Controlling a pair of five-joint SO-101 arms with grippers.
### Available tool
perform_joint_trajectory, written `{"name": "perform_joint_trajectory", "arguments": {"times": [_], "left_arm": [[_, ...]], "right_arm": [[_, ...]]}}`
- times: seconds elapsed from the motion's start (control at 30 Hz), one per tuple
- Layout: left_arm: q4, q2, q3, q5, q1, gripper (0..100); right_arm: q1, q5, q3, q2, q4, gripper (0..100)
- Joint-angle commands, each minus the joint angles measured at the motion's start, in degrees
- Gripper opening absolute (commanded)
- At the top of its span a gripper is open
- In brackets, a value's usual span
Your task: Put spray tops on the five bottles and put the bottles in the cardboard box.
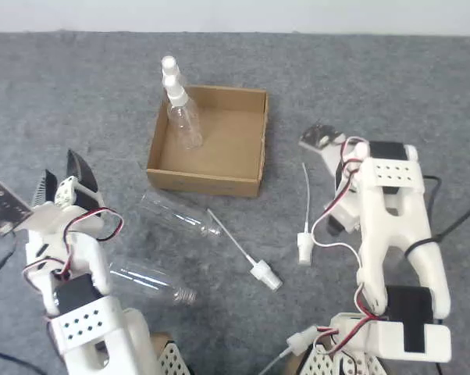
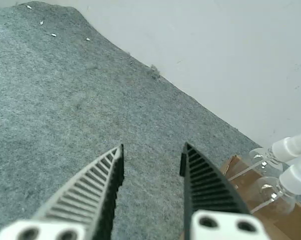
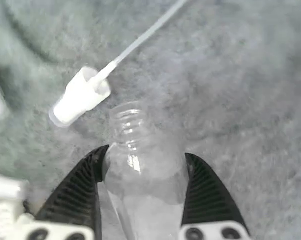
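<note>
While the left gripper (image 2: 153, 146) gapes empty, the right gripper (image 3: 146, 153) clasps an uncapped bottle (image 3: 143, 192) beside a spray top (image 3: 80, 100).

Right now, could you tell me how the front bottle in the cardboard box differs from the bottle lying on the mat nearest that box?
The boxed bottle wears a white spray top; the mat bottle has a bare, open neck. The boxed bottle stands upright in a corner of the cardboard box; the mat bottle lies on its side on the grey mat. Both are clear and look the same shape.
</note>
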Motion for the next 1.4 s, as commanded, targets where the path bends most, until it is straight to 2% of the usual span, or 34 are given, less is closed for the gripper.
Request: {"name": "perform_joint_trajectory", "arguments": {"times": [0.0, 0.17, 0.37, 0.67, 0.83, 0.97, 1.23, 1.37], "left_arm": [[-2.2, -0.8, -0.6, -0.9, -0.1, 18], [-2.2, -0.8, -0.6, -0.9, 0.1, 18], [-2.2, -0.8, -0.7, -0.9, 0.1, 18], [-0.4, -0.8, -2.2, -3.4, 1.3, 18], [6.3, -0.8, -6.8, -5.2, 3.2, 18], [13.4, -0.8, -11.0, -8.0, 5.9, 18], [25.1, -0.8, -18.6, -16.5, 15.6, 18], [29.9, -0.7, -21.8, -23.5, 22.8, 18]], "right_arm": [[0.4, -7.0, -7.3, -2.7, 3.2, 0.6], [-1.1, -13.1, -5.8, -11.6, 3.4, 0.6], [-6.5, -20.5, -3.6, -20.5, 2.9, 0.6], [-7.3, -33.6, -1.1, -22.9, -7.3, 0.6], [-6.5, -37.5, 5.6, -23.0, -16.0, 0.6], [-4.9, -38.9, 8.4, -23.2, -18.6, 0.6], [-0.6, -40.0, 14.4, -31.0, -21.8, 0.6], [3.6, -40.1, 17.8, -34.4, -24.7, 0.7]]}}
